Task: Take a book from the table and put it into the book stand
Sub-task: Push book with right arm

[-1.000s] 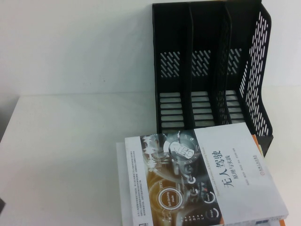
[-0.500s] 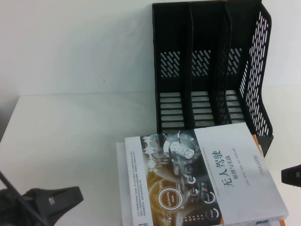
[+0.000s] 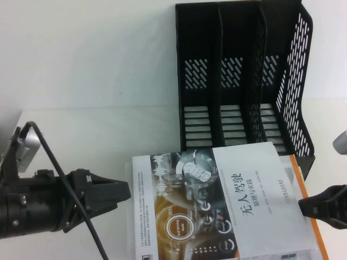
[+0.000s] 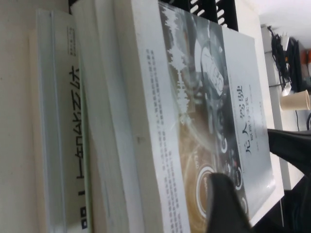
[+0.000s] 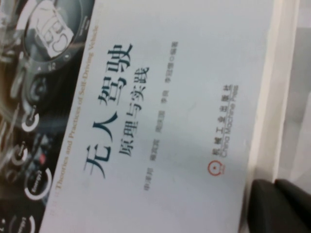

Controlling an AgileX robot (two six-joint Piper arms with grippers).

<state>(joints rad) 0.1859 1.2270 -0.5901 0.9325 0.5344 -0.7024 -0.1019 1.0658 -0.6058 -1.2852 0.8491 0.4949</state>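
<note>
The book (image 3: 227, 206), half white with a black title and half dark dashboard picture, lies on top of a stack at the table's (image 3: 81, 141) near edge. It also shows in the left wrist view (image 4: 194, 121) and the right wrist view (image 5: 146, 121). My left gripper (image 3: 128, 190) is at the book's left edge, open, with one finger (image 4: 223, 204) showing in front of the cover. My right gripper (image 3: 302, 207) is shut and empty, with its tips (image 5: 276, 188) against the book's right edge. The black book stand (image 3: 238, 81) stands upright just behind the stack, its three compartments empty.
Under the book lie an orange-edged book (image 3: 297, 169), sticking out on the right, and white books with a spine title (image 4: 73, 145). A paper cup (image 4: 294, 101) and cables lie beyond the table. Bare tabletop lies to the left.
Both arms have come in from the sides to the book's edges. The book has slid a little to the left, uncovering the orange-edged book on the right.
</note>
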